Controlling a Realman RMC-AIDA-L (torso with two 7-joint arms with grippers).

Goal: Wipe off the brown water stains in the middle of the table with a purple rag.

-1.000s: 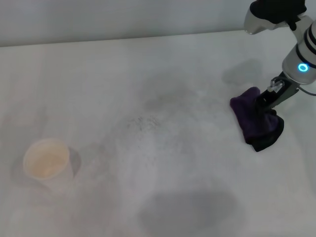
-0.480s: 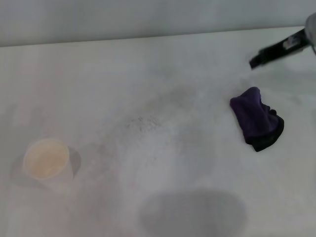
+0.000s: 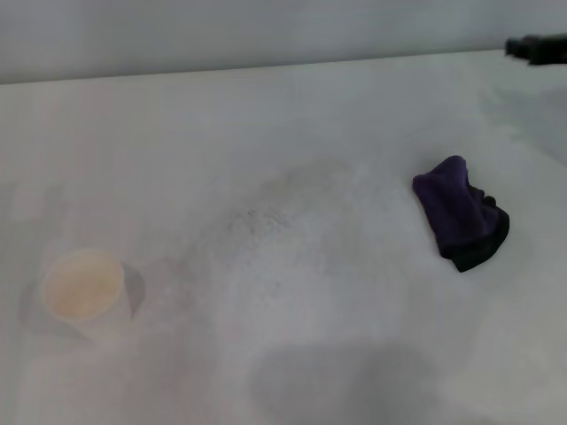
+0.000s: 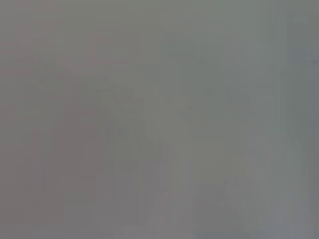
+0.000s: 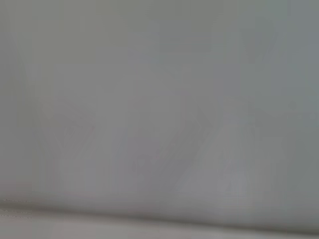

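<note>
The purple rag (image 3: 459, 225) lies in a dark lump with a blackish edge on the white table (image 3: 292, 115), at the right side in the head view. Nothing holds it. Only a dark tip of my right gripper (image 3: 537, 48) shows at the top right edge, far behind and to the right of the rag. No tan-brown stain shows anywhere on the table. A faint grey speckled smudge (image 3: 259, 221) marks the middle. My left gripper is out of view. The left wrist view shows only a blank grey surface; the right one also shows the table's edge line.
A white cup (image 3: 82, 289) with a tan inside stands at the front left of the table. A soft grey shadow (image 3: 341, 381) lies on the table near the front edge. The table's far edge meets a grey wall.
My right gripper let go of the rag, lifted off it, and drew back up to the top right edge. The rag stays where it was left.
</note>
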